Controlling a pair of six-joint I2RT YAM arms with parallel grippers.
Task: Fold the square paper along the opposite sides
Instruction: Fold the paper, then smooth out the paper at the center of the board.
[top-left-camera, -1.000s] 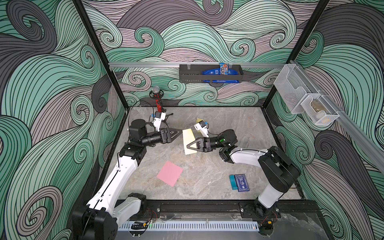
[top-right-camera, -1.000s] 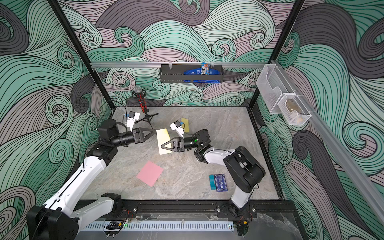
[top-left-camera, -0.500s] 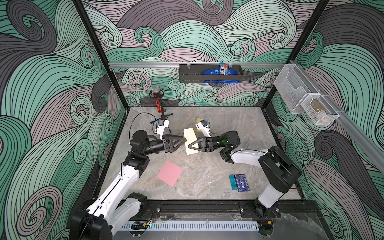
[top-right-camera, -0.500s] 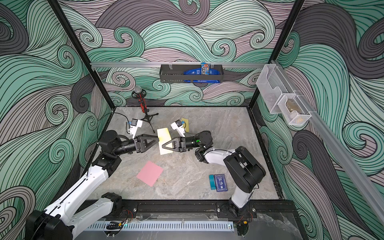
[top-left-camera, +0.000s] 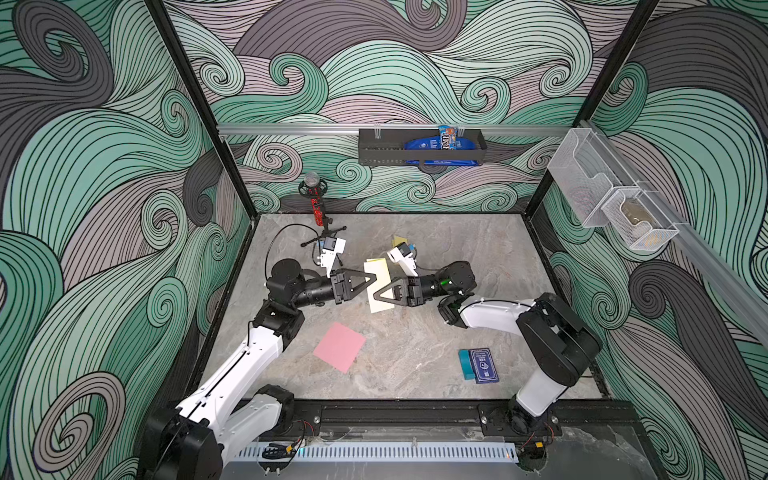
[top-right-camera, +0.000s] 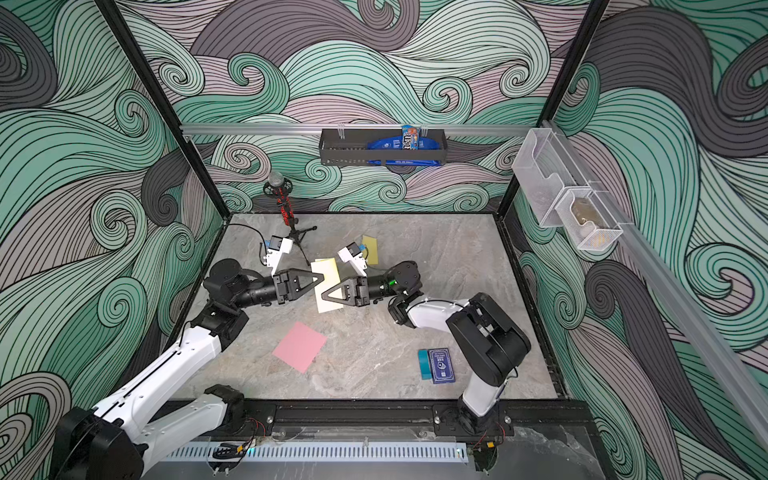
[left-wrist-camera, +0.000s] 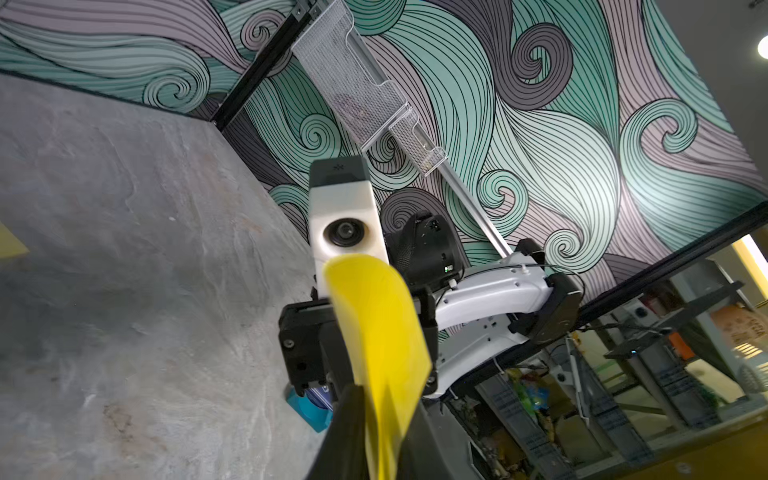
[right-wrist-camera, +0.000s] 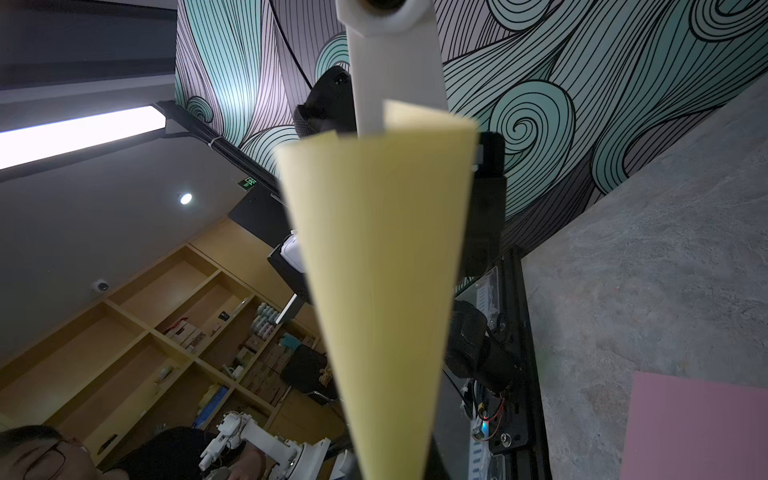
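Pinching the yellow paper (top-left-camera: 379, 268) from opposite sides, the left gripper (top-left-camera: 374, 277) and right gripper (top-left-camera: 375, 296) were both clamped on it, bowed in the air above the middle of the tabletop (top-left-camera: 415, 353). Pulling apart could tear it; a shallow pinch could let the edges slip askew.

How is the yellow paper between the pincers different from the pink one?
The yellow paper is pinched by the left pincer and right pincer, off the table; the pink paper lies on it, untouched. The yellow paper is bowed; the pink paper is flat. Both are thin coloured sheets.
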